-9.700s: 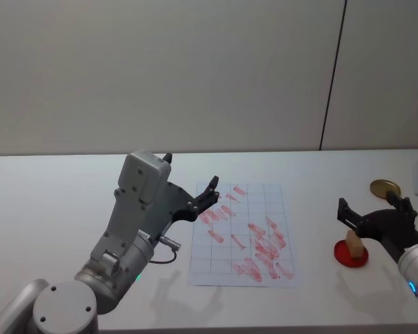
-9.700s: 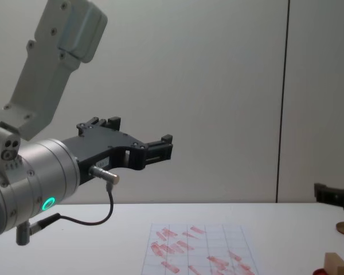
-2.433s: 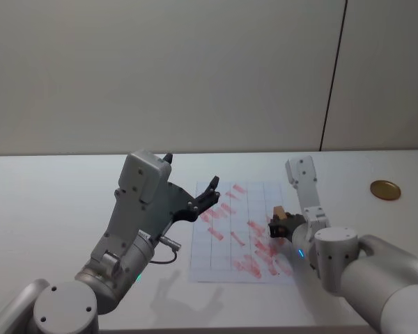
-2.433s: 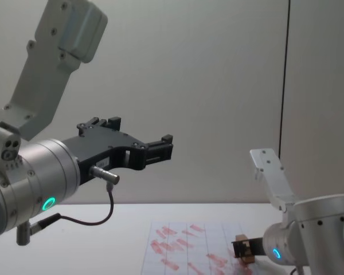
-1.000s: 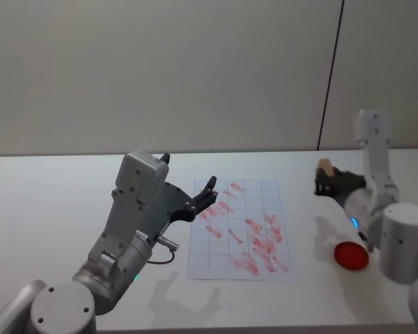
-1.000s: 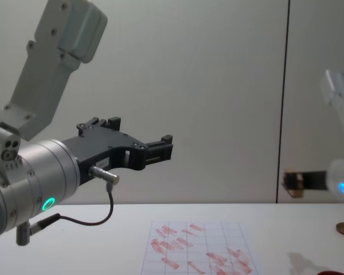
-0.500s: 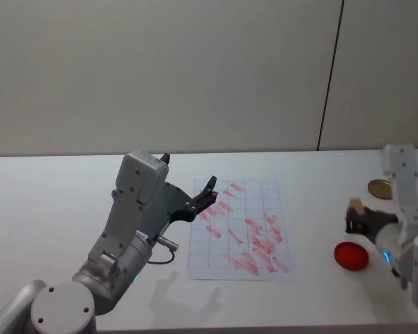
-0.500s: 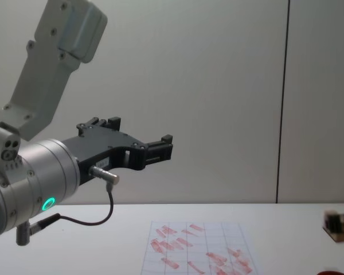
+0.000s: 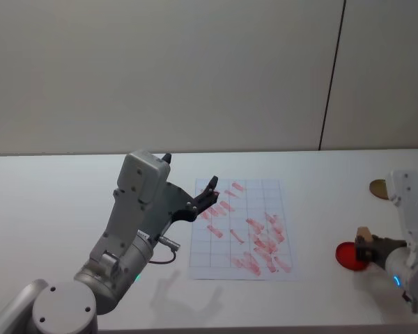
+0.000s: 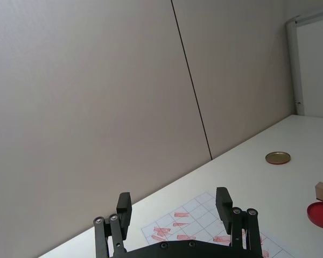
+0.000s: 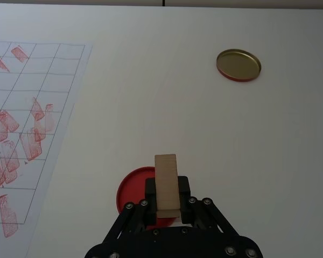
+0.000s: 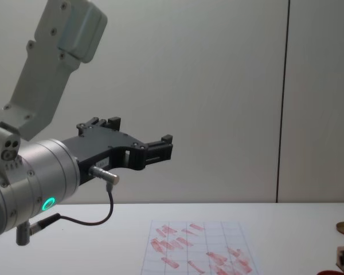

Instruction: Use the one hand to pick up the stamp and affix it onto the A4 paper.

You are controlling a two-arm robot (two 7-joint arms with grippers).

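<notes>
Change: we carried the stamp [image 11: 166, 184] away from the A4 paper [image 9: 241, 232] and down over the red dish [image 11: 134, 192], at our right.
Right gripper [image 11: 166, 200]: fingers pinched on the stamp, just above the dish.
Left gripper [image 10: 174, 207]: spread, parked high beside the sheet.
Paper: many red marks.
Meaning: we judged the print made and the stamp going back to the dish.

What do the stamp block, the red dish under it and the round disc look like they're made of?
The stamp, clamped in the right gripper, looks like plain unfinished wood: pale tan, matte, flat faces. The red dish looks like plastic or painted metal, uniform red; hard to tell. The round disc looks like metal: gold, with a raised rim, probably a lid.
</notes>
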